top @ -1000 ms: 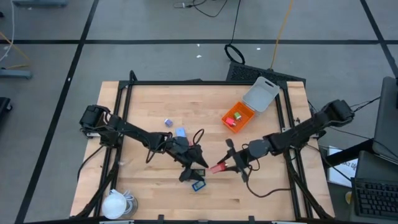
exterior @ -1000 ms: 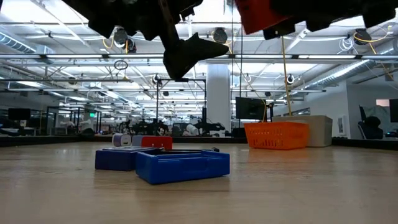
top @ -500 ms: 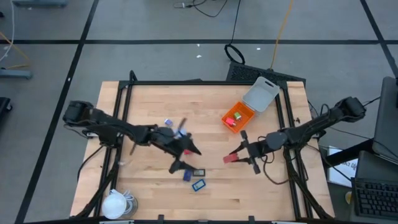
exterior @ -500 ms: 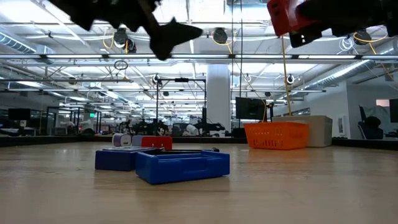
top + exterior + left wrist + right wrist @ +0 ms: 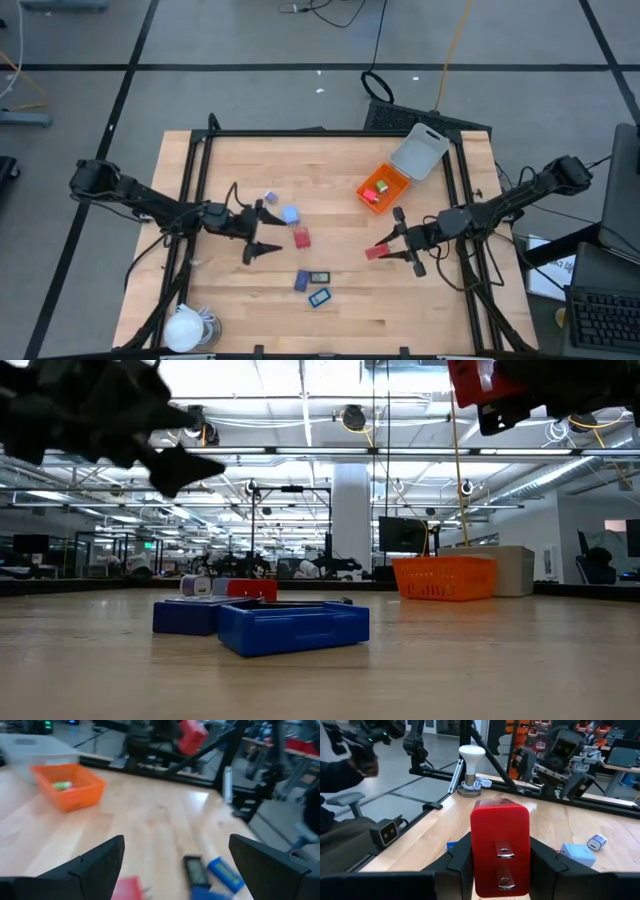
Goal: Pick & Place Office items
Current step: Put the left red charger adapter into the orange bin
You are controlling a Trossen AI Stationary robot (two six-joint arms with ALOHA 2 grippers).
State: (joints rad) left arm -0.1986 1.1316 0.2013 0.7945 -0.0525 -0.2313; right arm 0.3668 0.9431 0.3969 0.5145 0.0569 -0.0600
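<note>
Tray (image 5: 384, 190) holds two items already; right gripper (image 5: 378, 251) clamps a red block (image 5: 499, 847) aloft near it. Left gripper (image 5: 263, 228) hangs wide, empty, beside several loose pieces (image 5: 309, 279) awaiting pickup.

Overhead, the high view looks straight down on the whole table (image 5: 330, 170), orange tray (image 5: 383, 189) upper right of centre. The low view sits at tabletop level, close behind a blue rectangle (image 5: 293, 628), facing the room. Each wrist view looks forward across the wood; the left wrist's shares that tray (image 5: 69, 785).
</note>
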